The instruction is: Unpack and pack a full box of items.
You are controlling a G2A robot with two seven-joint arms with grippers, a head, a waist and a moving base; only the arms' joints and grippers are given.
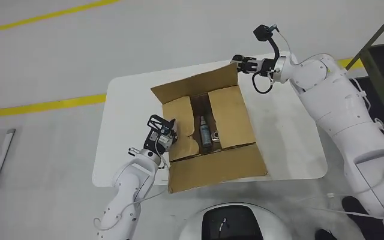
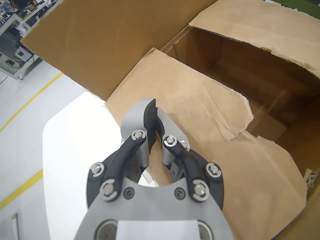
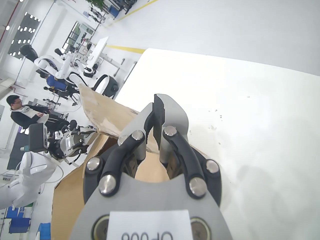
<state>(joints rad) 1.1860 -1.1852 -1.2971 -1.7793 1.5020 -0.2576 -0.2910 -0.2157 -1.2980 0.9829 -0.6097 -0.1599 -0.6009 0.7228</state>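
Box: The cardboard box (image 1: 216, 169) sat in the middle of the white bench (image 1: 288, 138). Its top was open and its flaps were spread out.
Bottle: A dark bottle (image 1: 206, 131) lay flat at the bottom of the box, in the thin gap between the two inner flaps. A small pale thing (image 1: 216, 137) lay just beside it at 3 o'clock. It was too small to tell what it was.
Left tool: The left tool (image 2: 152, 116) was at the box's 9 o'clock side, over the torn left flap (image 2: 200, 106). Its fingers were pressed together. I could not tell if they pinched the flap's edge.
Right tool: The right tool (image 3: 155, 107) was at the box's 1 o'clock corner, by the corner of the far flap (image 1: 192, 87). Its fingers were pressed together too. I could not tell if cardboard was between them.
Bottle from the tools: From the left tool, the bottle was near, at 3 o'clock and lower down, with the left flap in between. From the right tool it was well apart, at 7 o'clock, deep in the box.
What could go wrong: A flap could fall over the gap and hide the bottle. The left flap was torn, so a hard pull could rip it more. The gap was thin, so a tool could bump the flaps and push the box. The bottle was round, so it could roll or slip.
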